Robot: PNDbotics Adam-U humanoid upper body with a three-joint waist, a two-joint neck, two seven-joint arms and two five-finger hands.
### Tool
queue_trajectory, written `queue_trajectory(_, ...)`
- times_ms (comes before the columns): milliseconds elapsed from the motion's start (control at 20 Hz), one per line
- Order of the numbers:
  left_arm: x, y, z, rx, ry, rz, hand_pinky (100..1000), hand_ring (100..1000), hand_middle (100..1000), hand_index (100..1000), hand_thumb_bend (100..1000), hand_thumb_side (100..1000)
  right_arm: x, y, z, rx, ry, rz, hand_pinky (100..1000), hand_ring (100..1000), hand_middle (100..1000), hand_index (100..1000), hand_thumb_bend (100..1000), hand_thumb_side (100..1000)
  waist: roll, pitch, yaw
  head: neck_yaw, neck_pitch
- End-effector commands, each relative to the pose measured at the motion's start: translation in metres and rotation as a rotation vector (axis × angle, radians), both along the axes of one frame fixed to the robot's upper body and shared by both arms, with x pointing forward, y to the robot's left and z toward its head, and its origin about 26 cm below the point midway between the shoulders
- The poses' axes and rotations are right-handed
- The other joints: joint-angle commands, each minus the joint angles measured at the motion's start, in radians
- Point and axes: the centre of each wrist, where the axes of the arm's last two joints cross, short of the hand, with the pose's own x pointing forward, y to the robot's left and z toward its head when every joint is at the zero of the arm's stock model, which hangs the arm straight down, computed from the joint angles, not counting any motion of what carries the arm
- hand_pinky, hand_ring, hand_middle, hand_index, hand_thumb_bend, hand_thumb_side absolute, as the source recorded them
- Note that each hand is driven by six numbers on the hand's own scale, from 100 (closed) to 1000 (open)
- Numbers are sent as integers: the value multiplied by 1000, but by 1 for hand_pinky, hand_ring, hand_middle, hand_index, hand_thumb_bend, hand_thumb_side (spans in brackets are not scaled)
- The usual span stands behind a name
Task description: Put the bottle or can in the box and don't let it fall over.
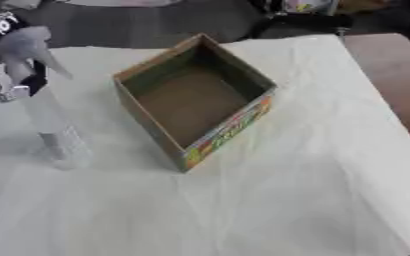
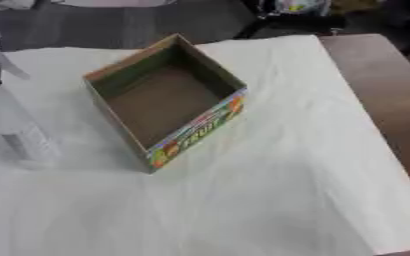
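One hand (image 1: 7,55) is by the bottle (image 1: 55,127); I can't tell its fingers. Lift straight up, then over to the box (image 1: 191,95).

Clear bottle (image 2: 20,132) upright, left of open box (image 2: 165,102).

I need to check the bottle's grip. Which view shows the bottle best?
The left eye view: the clear bottle stands well inside the frame, the left hand at its top, though blur hides the fingers. The right eye view shows it at the left edge, the hand mostly cut off.
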Motion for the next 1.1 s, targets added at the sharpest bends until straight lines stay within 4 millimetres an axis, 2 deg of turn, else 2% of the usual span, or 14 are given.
queue_trajectory(50, -4, 1, 9, 7, -24, 7, 305, 100, 347, 382, 100, 100, -2, 0, 7, -15, -16, 1, 1000, 1000, 1000, 933, 100, 480, -1, -17, 1, -5, -5)
queue_trajectory(300, -5, 0, 10, -27, -34, 24, 212, 100, 280, 290, 100, 102, -2, 0, 7, -15, -13, 3, 1000, 1000, 1000, 933, 100, 480, -1, -22, 2, -5, -3)
queue_trajectory(400, -5, 0, 11, -37, -39, 26, 210, 100, 252, 206, 100, 100, -2, -1, 7, -15, -13, 3, 1000, 1000, 1000, 933, 100, 482, -1, -24, 2, -5, -3)
queue_trajectory(500, -6, -1, 11, -42, -42, 27, 205, 100, 227, 190, 100, 100, -2, -1, 7, -15, -11, 4, 1000, 1000, 1000, 933, 100, 482, -1, -25, 3, -5, -2)
queue_trajectory(800, -8, -4, 12, -21, -19, -2, 100, 100, 165, 169, 100, 100, -2, -1, 8, -14, -10, 5, 1000, 1000, 1000, 933, 100, 481, 0, -28, 3, -8, -1)
queue_trajectory(1100, -11, -7, 14, 12, -22, -27, 100, 100, 157, 171, 118, 100, -2, -1, 8, -11, -6, 5, 1000, 1000, 1000, 933, 100, 485, 1, -31, 3, -9, 0)
